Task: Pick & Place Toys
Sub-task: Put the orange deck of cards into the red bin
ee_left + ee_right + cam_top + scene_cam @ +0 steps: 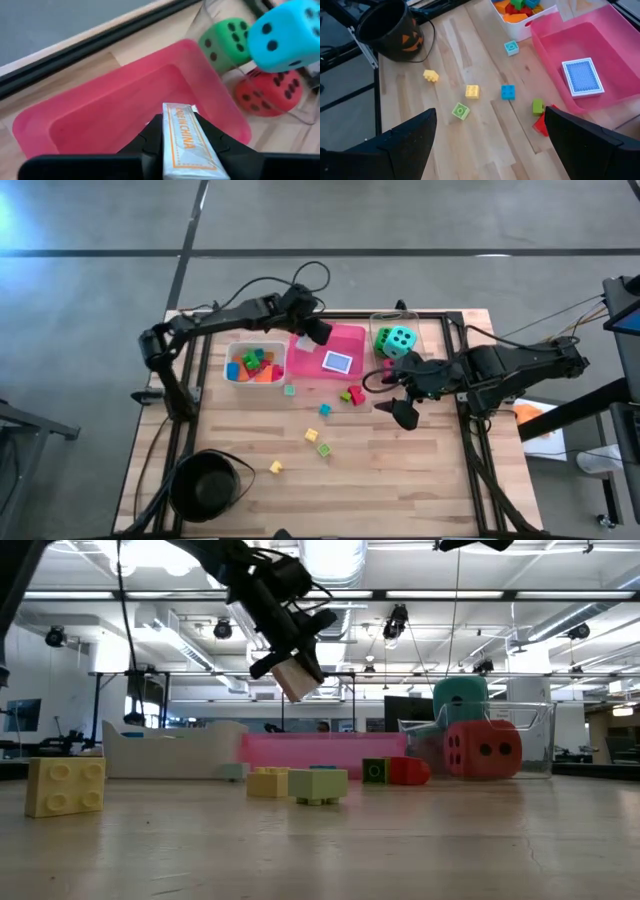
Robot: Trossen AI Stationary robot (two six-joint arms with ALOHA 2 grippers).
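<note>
Left claw (187,150) clamped on card (186,137) above pink tray (350,345), second card (339,362) in tray, right claw (398,395) wide open, empty, over surface (400,470) near loose blocks (352,395).

Open industrial hall behind the wooden table (400,470): grey concrete floor (420,220) with dark seam lines, white ceiling with ducts and beams (480,600), strip lights (150,555) glaring, dark monitors (22,712) far back.
</note>
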